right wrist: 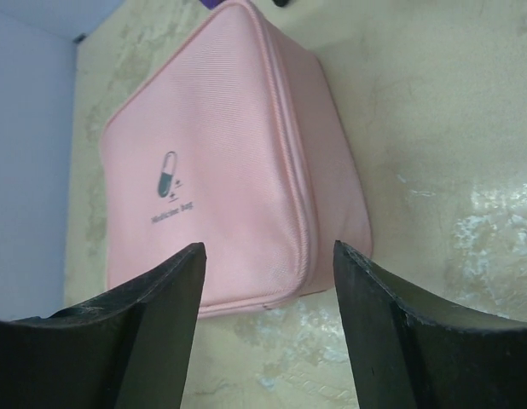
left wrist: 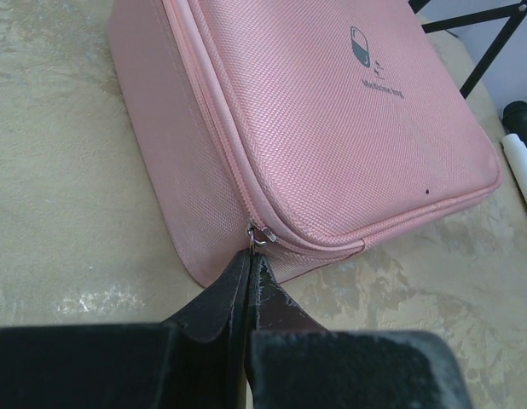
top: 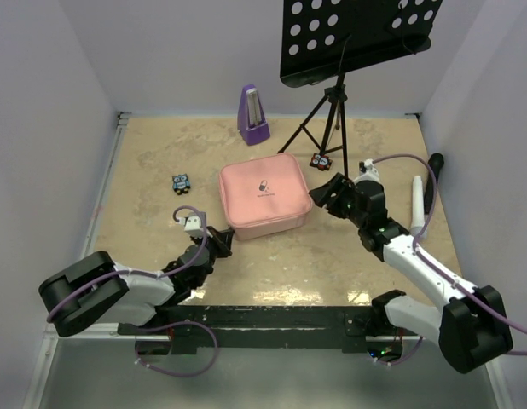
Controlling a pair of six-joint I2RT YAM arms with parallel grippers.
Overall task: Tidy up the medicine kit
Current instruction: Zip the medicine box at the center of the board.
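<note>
Beige, marbled table [top: 144, 162] is filling the floor of a booth whose pale lavender walls are closing it in on three sides. A purple metronome [top: 252, 115] is standing at the back, beside a black perforated music stand [top: 357, 34] on its tripod. The medicine kit [top: 263, 198] is lying flat in the middle of the table, its lid zipped shut and hiding whatever is inside. A small blue owl figure is lying to its left and a red one [top: 321, 161] by a tripod foot. The left gripper [left wrist: 251, 256] is pressing its fingers fully together, tips touching the zip pull [left wrist: 258, 236] at the kit's near-left corner. The right gripper [right wrist: 268, 256] is hanging with its jaws wide apart at the kit's right side, holding nothing.
</note>
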